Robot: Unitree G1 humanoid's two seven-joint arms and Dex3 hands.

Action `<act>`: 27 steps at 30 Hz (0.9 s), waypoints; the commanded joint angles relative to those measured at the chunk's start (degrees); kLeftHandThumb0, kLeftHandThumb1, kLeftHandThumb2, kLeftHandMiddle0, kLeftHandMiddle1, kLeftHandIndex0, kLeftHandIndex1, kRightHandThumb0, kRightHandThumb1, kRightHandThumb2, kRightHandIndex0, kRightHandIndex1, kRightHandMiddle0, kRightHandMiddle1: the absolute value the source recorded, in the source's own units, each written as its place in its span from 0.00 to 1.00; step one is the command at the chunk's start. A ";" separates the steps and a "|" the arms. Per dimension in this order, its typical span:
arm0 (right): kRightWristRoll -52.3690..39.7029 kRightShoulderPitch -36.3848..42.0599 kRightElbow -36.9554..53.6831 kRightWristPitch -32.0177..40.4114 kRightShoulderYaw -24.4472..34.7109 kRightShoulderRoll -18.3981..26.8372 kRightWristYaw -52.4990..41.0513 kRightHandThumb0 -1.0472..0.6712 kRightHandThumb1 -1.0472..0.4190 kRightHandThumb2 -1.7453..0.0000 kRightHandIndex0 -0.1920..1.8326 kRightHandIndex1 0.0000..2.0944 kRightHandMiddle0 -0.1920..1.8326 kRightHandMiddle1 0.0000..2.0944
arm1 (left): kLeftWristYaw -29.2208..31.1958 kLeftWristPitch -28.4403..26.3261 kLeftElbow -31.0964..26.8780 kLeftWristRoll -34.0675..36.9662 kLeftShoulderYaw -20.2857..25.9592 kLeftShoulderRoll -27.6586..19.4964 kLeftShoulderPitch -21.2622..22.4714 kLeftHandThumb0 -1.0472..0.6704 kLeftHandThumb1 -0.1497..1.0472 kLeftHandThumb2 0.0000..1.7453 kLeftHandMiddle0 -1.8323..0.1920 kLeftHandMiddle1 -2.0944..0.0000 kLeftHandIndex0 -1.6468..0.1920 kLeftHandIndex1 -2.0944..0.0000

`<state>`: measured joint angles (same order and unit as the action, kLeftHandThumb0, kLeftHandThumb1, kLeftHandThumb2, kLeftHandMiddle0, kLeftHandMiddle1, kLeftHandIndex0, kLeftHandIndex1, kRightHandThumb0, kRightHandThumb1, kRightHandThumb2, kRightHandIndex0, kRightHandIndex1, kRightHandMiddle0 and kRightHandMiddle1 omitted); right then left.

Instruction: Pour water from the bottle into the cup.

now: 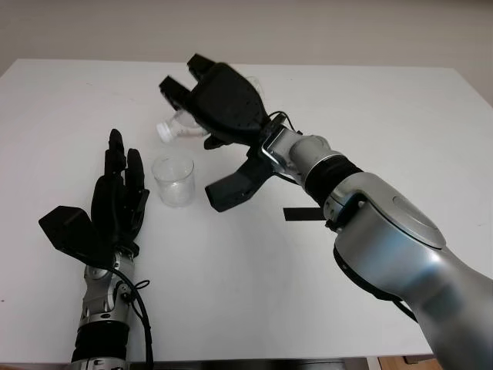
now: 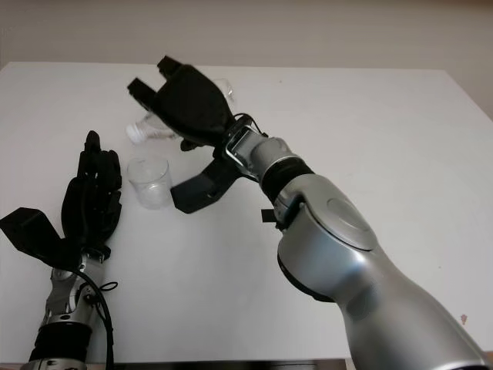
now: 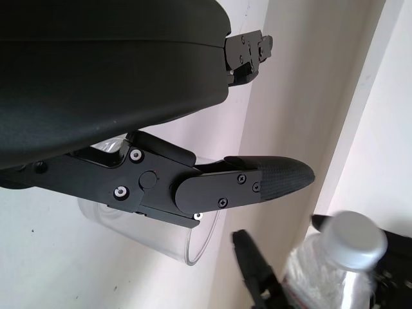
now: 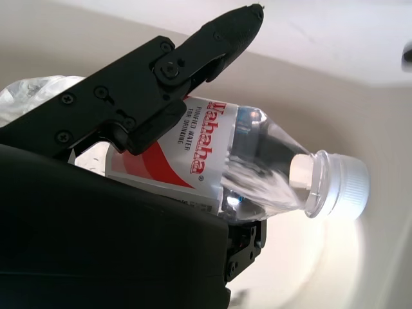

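A clear water bottle with a red-and-white label and its white cap on lies tilted on its side in the air, neck toward the left. My right hand is over it, fingers across the label and pressing it to the palm, while the thumb hangs lower and apart. The bottle's cap is just behind and above the empty clear plastic cup, which stands upright on the white table. My left hand is open, upright just left of the cup, not touching it.
A short strip of black tape lies on the table under my right forearm. The table's far edge meets a beige wall. The table's front edge is close behind both arms.
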<state>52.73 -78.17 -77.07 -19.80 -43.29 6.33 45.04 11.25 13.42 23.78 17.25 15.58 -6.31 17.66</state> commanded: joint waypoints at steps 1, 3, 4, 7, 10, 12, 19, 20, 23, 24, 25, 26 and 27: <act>-2.43 0.94 1.20 -0.89 2.61 1.26 -0.75 0.44 0.02 0.95 0.71 1.00 0.42 0.99 | 0.31 -0.42 0.38 0.38 0.37 0.08 -1.65 0.20 1.00 0.27 0.99 0.97 0.99 0.98; -6.18 1.87 1.41 -1.23 6.25 1.36 -2.64 0.45 0.01 0.93 0.76 1.00 0.49 1.00 | 0.33 -0.68 0.34 0.34 0.33 -0.05 -1.69 0.20 1.00 0.27 0.99 0.97 0.99 0.97; -8.16 2.46 1.59 -1.93 8.13 1.46 -3.31 0.46 0.03 0.87 0.82 1.00 0.56 1.00 | 0.39 -0.84 0.31 0.35 0.32 -0.14 -1.71 0.19 1.00 0.27 0.99 0.97 0.99 0.97; -13.24 4.21 2.28 -4.39 12.90 1.92 -5.39 0.47 0.20 0.61 0.90 1.00 0.69 1.00 | 0.57 -1.21 0.20 0.28 0.27 -0.39 -1.70 0.20 1.00 0.27 0.99 0.98 0.98 0.97; -16.81 5.63 2.88 -6.23 16.35 2.56 -8.58 0.49 0.15 0.69 0.90 1.00 0.72 1.00 | 0.82 -1.57 0.28 0.31 0.30 -0.67 -1.53 0.20 1.00 0.28 1.00 0.98 0.99 0.97; -18.64 6.52 3.28 -6.99 18.26 2.81 -10.07 0.50 0.13 0.72 0.88 1.00 0.71 1.00 | 0.83 -1.95 0.17 0.45 0.39 -0.73 -1.43 0.19 1.00 0.28 0.99 0.98 0.99 0.97; -32.56 10.48 5.77 -8.91 29.99 1.66 -23.01 0.50 0.14 0.67 0.93 1.00 0.80 1.00 | 0.64 -2.82 -0.63 0.41 0.51 -0.79 -1.47 0.20 1.00 0.27 0.99 0.97 0.98 0.97; -35.58 11.24 6.48 -8.73 32.29 1.49 -26.33 0.50 0.14 0.67 0.91 1.00 0.80 1.00 | 0.67 -2.96 -0.81 0.31 0.48 -0.86 -1.53 0.20 1.00 0.27 0.99 0.97 0.99 0.97; -44.73 13.48 9.21 -6.38 39.09 1.20 -36.32 0.49 0.09 0.73 0.86 1.00 0.79 1.00 | 0.66 -3.21 -1.14 -0.09 0.43 -1.10 -1.73 0.19 1.00 0.28 0.99 0.97 0.98 0.97; -48.20 14.10 10.37 -4.44 41.53 1.10 -40.28 0.49 0.08 0.75 0.86 1.00 0.79 1.00 | 0.74 -3.23 -1.11 -0.11 0.44 -1.15 -1.74 0.19 1.00 0.28 0.99 0.97 0.98 0.97; -51.46 14.74 11.83 -2.01 43.75 1.09 -43.89 0.49 0.06 0.76 0.86 1.00 0.79 1.00 | 0.84 -3.27 -1.11 -0.07 0.45 -1.16 -1.74 0.19 1.00 0.28 0.99 0.97 0.98 0.97; -54.05 15.45 13.72 0.78 45.43 1.28 -46.78 0.48 0.04 0.78 0.86 1.00 0.79 1.00 | 0.92 -3.49 -1.17 0.24 0.56 -1.05 -1.72 0.19 1.00 0.28 0.99 0.97 0.98 0.97; -56.11 16.25 15.93 3.59 46.71 1.60 -49.07 0.48 0.03 0.78 0.87 1.00 0.79 1.00 | 0.97 -3.55 -1.14 0.39 0.62 -0.97 -1.68 0.19 1.00 0.27 0.99 0.97 0.98 0.97</act>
<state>-1.50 -62.49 -64.24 -18.09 1.61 7.40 -2.31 12.02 10.34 22.32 17.39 16.07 -7.21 17.24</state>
